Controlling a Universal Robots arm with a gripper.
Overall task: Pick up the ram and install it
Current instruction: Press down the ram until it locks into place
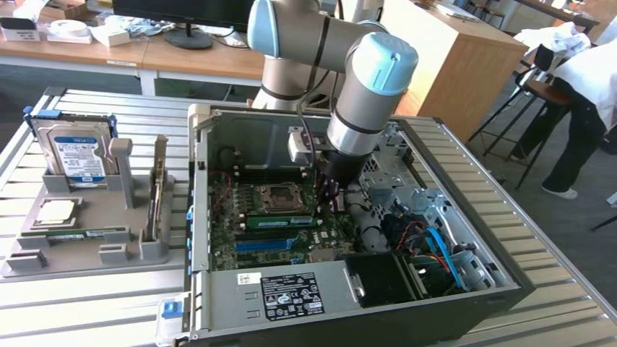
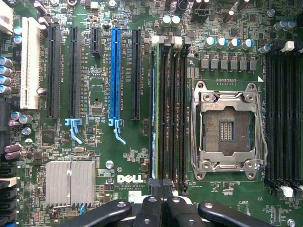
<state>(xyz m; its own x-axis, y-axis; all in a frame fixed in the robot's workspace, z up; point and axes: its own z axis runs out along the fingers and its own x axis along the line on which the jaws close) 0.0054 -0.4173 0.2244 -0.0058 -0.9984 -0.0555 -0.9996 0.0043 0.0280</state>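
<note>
The ram [image 1: 279, 220] is a thin green stick with a pale label, standing on edge in a memory slot of the motherboard inside the open computer case [image 1: 231, 285]. From above, the ram [image 2: 154, 118] shows as a narrow green edge in the slot nearest the expansion slots. My gripper [image 1: 328, 204] hangs from the arm down inside the case, over one end of that stick. In the wrist view my gripper [image 2: 161, 188] is shut, its black fingers [image 2: 150, 208] pressed together above the slot's end latch. Whether the tips touch the stick cannot be told.
The empty CPU socket [image 2: 229, 125] lies beside the memory slots, with a blue expansion slot [image 2: 114, 71] on the other side. On the exterior view's left, a grey fixture [image 1: 144, 249] holds a hard drive [image 1: 77, 152], a silver CPU chip [image 1: 56, 211] and another green stick [image 1: 82, 233]. A person [image 1: 583, 87] stands at the far right.
</note>
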